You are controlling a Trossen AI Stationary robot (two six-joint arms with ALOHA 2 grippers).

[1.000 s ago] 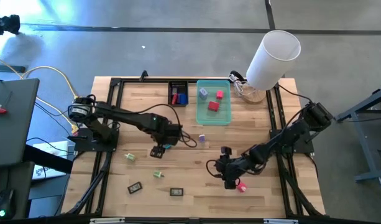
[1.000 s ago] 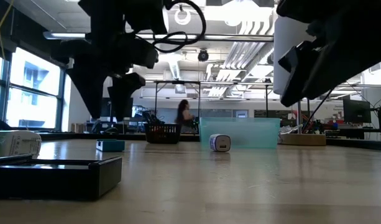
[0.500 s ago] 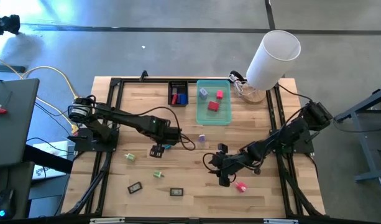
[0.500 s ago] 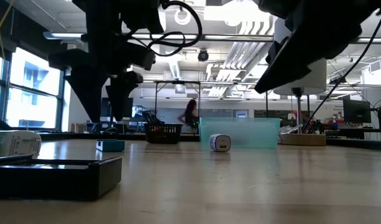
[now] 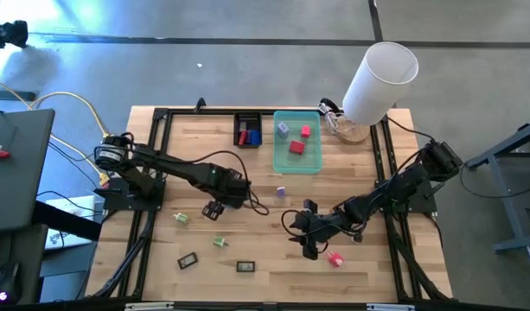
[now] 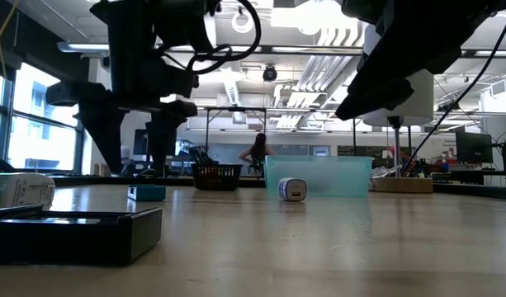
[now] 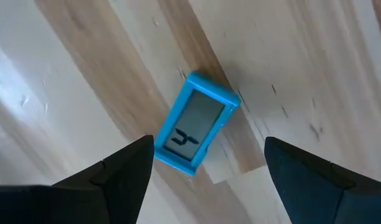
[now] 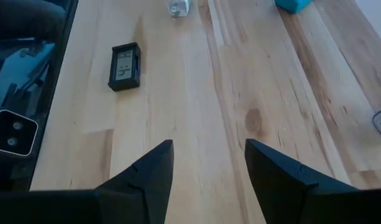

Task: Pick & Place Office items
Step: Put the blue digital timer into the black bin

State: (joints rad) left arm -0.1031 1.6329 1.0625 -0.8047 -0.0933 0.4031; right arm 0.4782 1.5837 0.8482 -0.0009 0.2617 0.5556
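High view: the left gripper (image 5: 214, 209) hangs left of centre, the right gripper (image 5: 309, 248) lower right, empty, a pink piece (image 5: 335, 259) just beside it. Left wrist view: jaws spread wide above a blue clock (image 7: 197, 122), not touching it. Right wrist view: jaws parted, holding nothing; a black clock (image 8: 124, 65) lies upper left.

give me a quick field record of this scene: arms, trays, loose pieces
left gripper: open, above the blue piece lying on the table
right gripper: open, empty, over bare wood
teal tray: holds red and pink pieces
black tray: holds red and blue pieces
loose: pink piece, two black pieces
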